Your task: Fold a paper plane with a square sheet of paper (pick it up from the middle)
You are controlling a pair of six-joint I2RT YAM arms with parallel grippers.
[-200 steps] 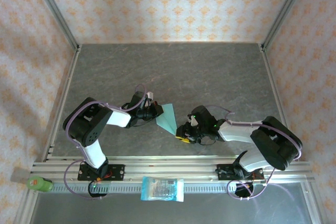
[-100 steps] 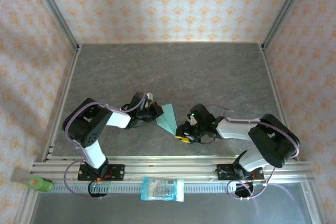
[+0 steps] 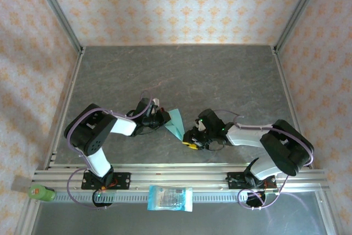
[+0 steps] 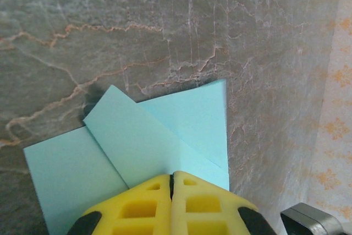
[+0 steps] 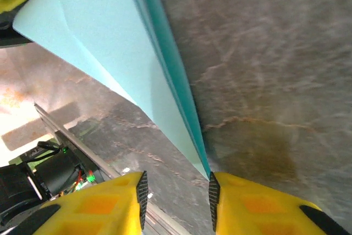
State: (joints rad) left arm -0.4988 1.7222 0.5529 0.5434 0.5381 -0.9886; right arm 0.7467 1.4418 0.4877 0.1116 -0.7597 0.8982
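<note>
1. On my left wrist feed, the left gripper (image 4: 171,179) has its two yellow pads pressed flat together with no gap. They are pinched on the near edge of the square sheet of paper (image 4: 165,130).
2. The paper is light teal and partly folded. One flap lies slantwise across the rest, and a crease runs out from under the pads.
3. From overhead, the sheet sits between the two arms on the near half of the grey table (image 3: 231,75). It reads as a narrow wedge, with the wide end at the left claw and the point aimed at the right one.
4. The right gripper (image 5: 176,191) has its jaws standing partway apart, and nothing is clamped in them.
5. The paper's sharp corner comes down to the mouth of that claw and ends just beside the inner edge of one finger (image 5: 247,207). I cannot tell whether it touches.
6. In the right wrist feed the sheet looks tilted up rather than lying flat, with its darker layered edge facing me.
7. A blue-and-white packet (image 3: 170,198) lies on the front rail, well apart from all this.
</note>
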